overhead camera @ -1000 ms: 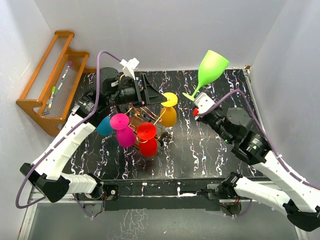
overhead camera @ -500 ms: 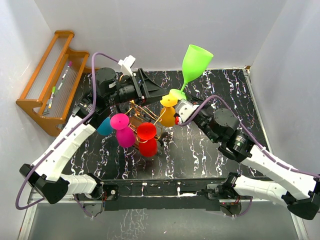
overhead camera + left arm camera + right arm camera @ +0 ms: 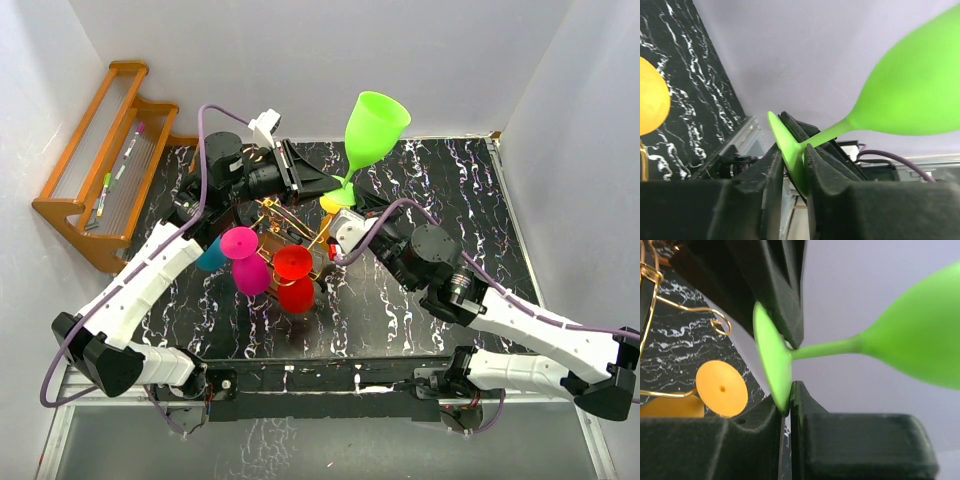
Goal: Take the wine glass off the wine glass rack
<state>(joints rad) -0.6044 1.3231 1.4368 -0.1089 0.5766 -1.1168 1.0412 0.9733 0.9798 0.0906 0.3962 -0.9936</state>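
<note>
The black marbled mat (image 3: 440,190) fills the middle of my top view. The orange-brown wooden shelf (image 3: 90,215) stands off its edge at about 10 o'clock, with a few pens (image 3: 125,150) lying on it.

The wine glass rack (image 3: 285,222) sits left of the mat's centre. Its golden wire arms carry a magenta glass (image 3: 243,258), a red glass (image 3: 294,275) and a teal glass (image 3: 209,254). A yellow glass (image 3: 335,203) hangs on the rack's 2 o'clock side.

The green wine glass (image 3: 375,125) is off the rack and in the air, at about 1 o'clock from it. Its bowl tips up toward 12 o'clock and its foot points down at the two grippers, which meet there.

The left gripper (image 3: 330,182) reaches in from 9 o'clock. On the left wrist camera its jaws are narrowed to a slot with the green foot disc (image 3: 790,150) set edgewise between them. Both fingers (image 3: 772,175) look pressed against the disc's faces.

The right gripper (image 3: 348,208) comes up from 5 o'clock. On the right wrist camera its jaws are almost together, pinching the lower rim of the same foot (image 3: 772,360). The stem (image 3: 825,347) runs out toward 3 o'clock into the bowl. One of the left gripper's dark fingers lies against the foot's upper part. The yellow glass's foot shows below at 8 o'clock, beside a scroll end of the rack (image 3: 722,325).
</note>
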